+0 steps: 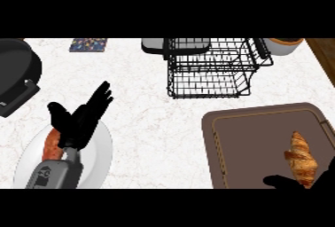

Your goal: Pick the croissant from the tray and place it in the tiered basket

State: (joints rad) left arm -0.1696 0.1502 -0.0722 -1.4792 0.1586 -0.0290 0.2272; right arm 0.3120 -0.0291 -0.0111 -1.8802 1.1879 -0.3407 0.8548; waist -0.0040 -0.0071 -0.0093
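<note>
Flaky golden croissant point(301, 158) on smooth brown tray point(248, 146).

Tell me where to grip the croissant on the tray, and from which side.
Grip the croissant across its thick middle, coming down from above. It lies flat on the brown tray, long axis running near to far, so fingers should close across its width. The right hand is already at its near end; the tapered tips probably offer less to hold.

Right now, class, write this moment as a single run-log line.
croissant: on tray, not lifted | right hand: at croissant's near end | left hand: open over plate | tiered basket: no croissant
</note>
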